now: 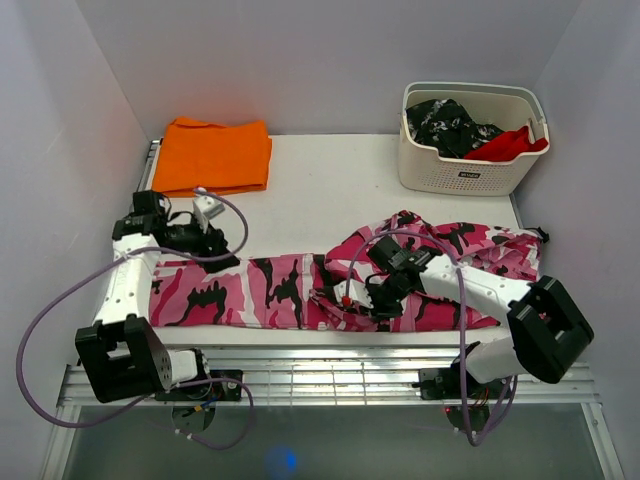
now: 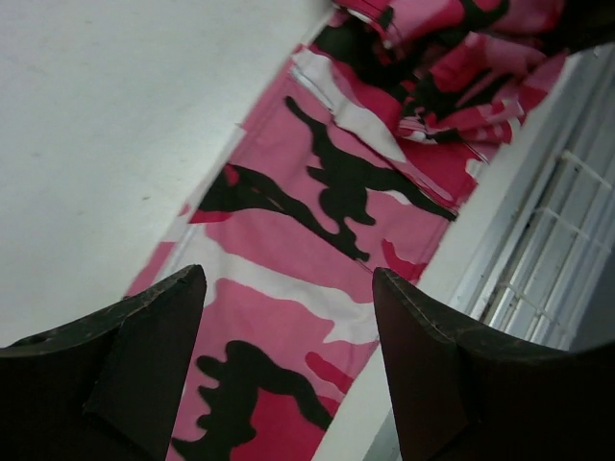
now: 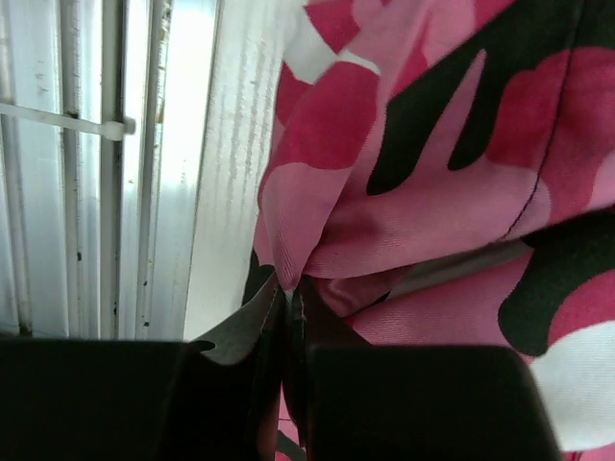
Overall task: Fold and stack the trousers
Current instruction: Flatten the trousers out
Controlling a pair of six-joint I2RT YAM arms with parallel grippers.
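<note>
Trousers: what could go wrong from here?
The right gripper pinches only a small fold of the trousers; it might slip free on a pull. The left gripper is open over the leg, holding nothing, so the leg may drag. The cloth lies along the table's near edge and could slide off.

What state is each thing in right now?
trousers: one leg stretched flat leftward, rest bunched at right, unfolded.
left end effector: open above the flat leg, holding nothing.
right end effector: shut on a pinch of trousers.
orange cloth: folded, lying flat.
basket: upright, holding clothes.
</note>
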